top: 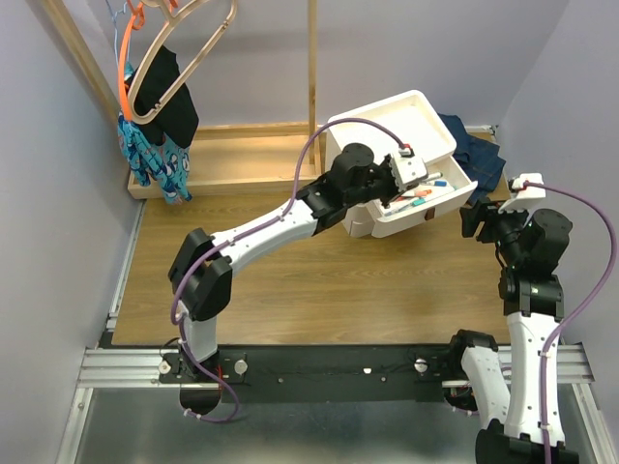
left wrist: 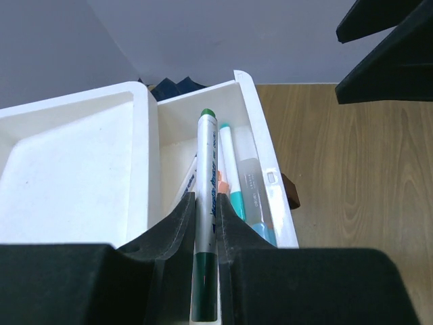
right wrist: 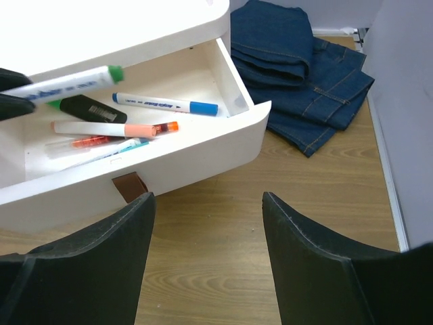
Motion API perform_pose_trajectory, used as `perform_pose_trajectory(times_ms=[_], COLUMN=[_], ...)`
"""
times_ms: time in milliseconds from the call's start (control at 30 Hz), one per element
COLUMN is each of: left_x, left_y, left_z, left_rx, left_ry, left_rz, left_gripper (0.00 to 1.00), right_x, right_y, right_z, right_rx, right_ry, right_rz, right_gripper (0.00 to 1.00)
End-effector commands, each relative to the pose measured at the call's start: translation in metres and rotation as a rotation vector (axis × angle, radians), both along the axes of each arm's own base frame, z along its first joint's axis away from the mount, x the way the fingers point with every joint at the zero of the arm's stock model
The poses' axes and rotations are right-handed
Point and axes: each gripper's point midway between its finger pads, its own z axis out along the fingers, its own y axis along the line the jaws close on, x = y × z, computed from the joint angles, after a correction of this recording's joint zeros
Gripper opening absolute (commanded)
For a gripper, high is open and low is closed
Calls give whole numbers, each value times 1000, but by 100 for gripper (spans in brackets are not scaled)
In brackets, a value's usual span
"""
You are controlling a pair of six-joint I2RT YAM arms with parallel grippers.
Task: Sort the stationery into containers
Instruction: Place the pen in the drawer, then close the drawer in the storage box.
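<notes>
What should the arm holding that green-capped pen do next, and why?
Probably lower it slightly and release. The left gripper is shut on the green-capped marker, held above the open drawer where other markers already lie, so letting go should drop it in.

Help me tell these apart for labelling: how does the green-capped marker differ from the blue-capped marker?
The green-capped marker is gripped by the left gripper over the open drawer; the blue-capped marker lies loose on the drawer floor. The first's cap is green, the second's blue. Both are slim with white bodies.
</notes>
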Motion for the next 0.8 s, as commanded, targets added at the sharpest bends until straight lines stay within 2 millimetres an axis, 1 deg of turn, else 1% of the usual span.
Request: perform_pose_trajectory(times_ms=[0, 67, 100, 133, 200, 233, 267, 333, 367, 400, 433, 467, 500, 533, 567, 600, 633, 667, 700, 733, 767], left_x=[14, 15, 16, 17, 16, 15, 12, 9, 5, 7, 7, 7, 13, 17, 17, 18, 28, 28, 33, 39, 47], left_y=[-10, -11, -11, -10, -6, -4, -1, 5, 12, 19, 24, 35, 46, 56, 68, 76, 92, 105, 114, 126, 143], left_z=[0, -1, -2, -1, 11, 19, 37, 57, 77, 87, 95, 102, 106, 107, 105, 105, 103, 110, 95, 92, 91], left_rx=[-10, -10, -9, -10, -30, -41, -79, -116, -144, -161, -169, -172, -175, -179, -174, -172, -162, -173, -141, -135, -131], left_ry=[34, 38, 40, 39, 33, 22, 2, -26, -51, -67, -84, -105, -125, -134, -139, -147, -153, -159, -136, -121, -113], left_rz=[25, 31, 34, 40, 53, 57, 55, 62, 70, 103, 119, 147, 210, 247, 270, 286, 338, 367, 400, 454, 497], left_gripper=[30, 38, 46, 50, 57, 58, 58, 60, 61, 62, 62, 62, 63, 64, 65, 65, 65, 65, 68, 69, 69], right_x=[2, 4, 5, 6, 9, 9, 11, 13, 15, 15, 15, 15, 13, 16, 18, 18, 20, 22, 22, 23, 25], right_y=[-6, -6, -5, -4, -4, -3, -3, 4, 8, 20, 26, 34, 45, 49, 52, 56, 56, 57, 58, 59, 61], right_z=[1, -1, -2, -2, -5, -6, -9, -18, -19, -25, -28, -29, -31, -36, -36, -37, -41, -40, -41, -42, -45], right_rx=[4, 9, 14, 15, 22, 25, 27, 39, 42, 61, 69, 79, 105, 127, 136, 149, 158, 161, 167, 171, 177], right_ry=[-15, -11, -8, -9, 0, 3, 5, 25, 19, 35, 43, 47, 58, 80, 81, 86, 100, 94, 97, 103, 114], right_rz=[-32, -30, -24, -22, -15, -12, -8, 32, 56, 128, 171, 219, 289, 312, 330, 356, 362, 367, 377, 384, 394], right_gripper=[72, 72, 72, 72, 72, 72, 72, 70, 70, 67, 65, 62, 59, 57, 55, 53, 47, 43, 40, 36, 35])
